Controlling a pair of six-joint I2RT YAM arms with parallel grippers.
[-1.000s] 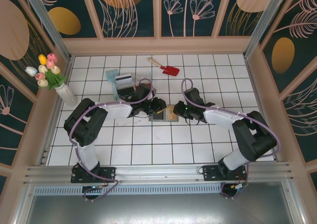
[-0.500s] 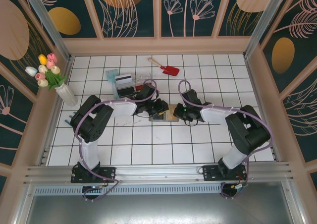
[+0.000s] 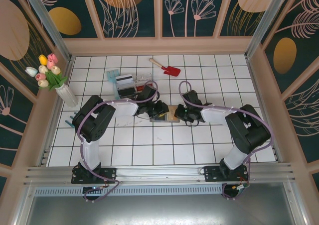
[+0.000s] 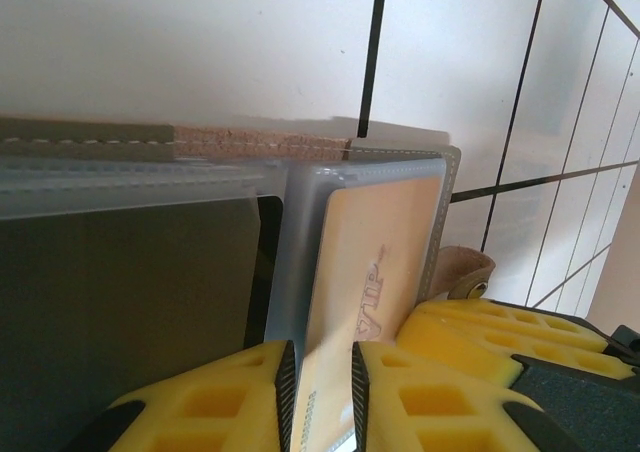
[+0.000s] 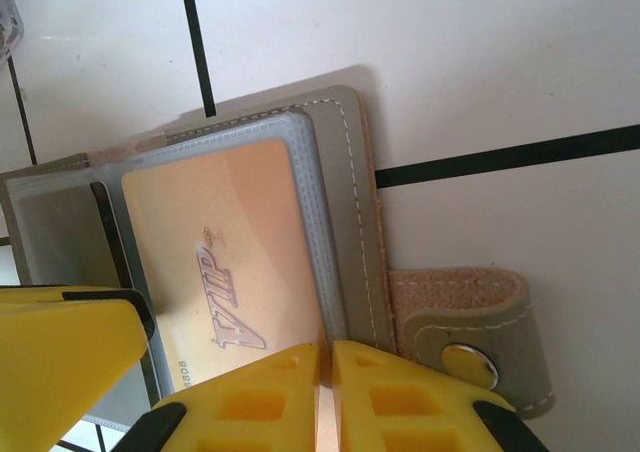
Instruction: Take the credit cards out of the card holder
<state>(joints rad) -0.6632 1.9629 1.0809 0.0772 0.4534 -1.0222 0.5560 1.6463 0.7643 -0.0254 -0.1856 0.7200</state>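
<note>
With left hand (image 4: 320, 372) pinching the long edge of the orange-yellow credit card (image 4: 370, 262), pull along its short axis toward that hand, out of the card holder (image 5: 355, 202) open at the centre of the bench (image 3: 149, 145); brace with right hand (image 5: 325, 367), nipping its rim.

From above, the card holder (image 3: 163, 117) is mostly covered, and you cannot read its pockets at that size. At the left wrist, the orange card (image 4: 375, 262) disappears between the fingers of the left pincer (image 4: 320, 377), and the holder's dark panel runs off the view's left edge. At the right wrist, the right pincer (image 5: 326, 367) covers the card's lower edge; what its tips pinch is hidden from you.
</note>
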